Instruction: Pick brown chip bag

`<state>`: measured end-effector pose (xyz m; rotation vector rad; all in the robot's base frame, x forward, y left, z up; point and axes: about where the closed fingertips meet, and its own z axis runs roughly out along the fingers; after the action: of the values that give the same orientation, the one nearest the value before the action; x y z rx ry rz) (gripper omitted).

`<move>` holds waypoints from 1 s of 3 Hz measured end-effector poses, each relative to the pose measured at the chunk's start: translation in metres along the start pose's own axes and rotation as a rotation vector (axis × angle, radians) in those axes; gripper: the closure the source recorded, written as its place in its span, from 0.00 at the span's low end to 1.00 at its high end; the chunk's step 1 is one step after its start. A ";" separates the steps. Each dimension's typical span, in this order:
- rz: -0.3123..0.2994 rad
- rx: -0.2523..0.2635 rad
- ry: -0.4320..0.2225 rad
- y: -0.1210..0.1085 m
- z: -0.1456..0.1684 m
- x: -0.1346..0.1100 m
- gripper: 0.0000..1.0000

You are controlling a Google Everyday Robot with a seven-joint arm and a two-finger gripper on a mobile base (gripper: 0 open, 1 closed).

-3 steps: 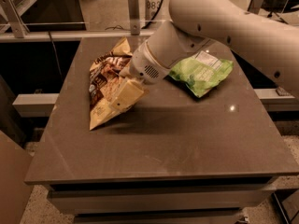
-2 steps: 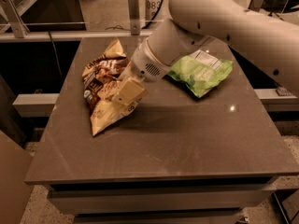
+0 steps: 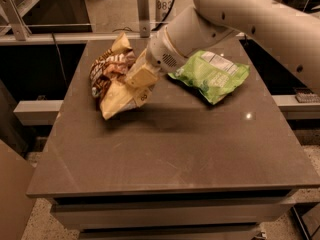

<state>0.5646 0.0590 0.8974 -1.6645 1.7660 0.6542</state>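
Observation:
The brown chip bag point(image 3: 111, 84) is dark brown and tan-yellow, crumpled and puffy, at the back left of the table. My gripper point(image 3: 139, 78) comes in from the upper right on the white arm and is shut on the bag's right side. One tan finger point(image 3: 143, 75) lies across the bag's front; the other is hidden behind it. The bag hangs tilted, its lower corner a little above the tabletop, with a shadow beneath it.
A flat light-green bag point(image 3: 212, 75) with a white label lies at the back right, just right of my wrist. The dark table point(image 3: 165, 159) has edges all round. A metal rail point(image 3: 45, 34) runs behind it.
The gripper has risen and moved back with the brown chip bag in it. The bag's lower corner has come up off the table. The green bag has not moved.

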 end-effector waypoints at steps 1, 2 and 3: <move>-0.068 0.048 -0.062 -0.036 -0.024 -0.018 1.00; -0.171 0.110 -0.105 -0.071 -0.061 -0.055 1.00; -0.298 0.169 -0.129 -0.091 -0.095 -0.102 1.00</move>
<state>0.6467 0.0529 1.0422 -1.6832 1.4050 0.4524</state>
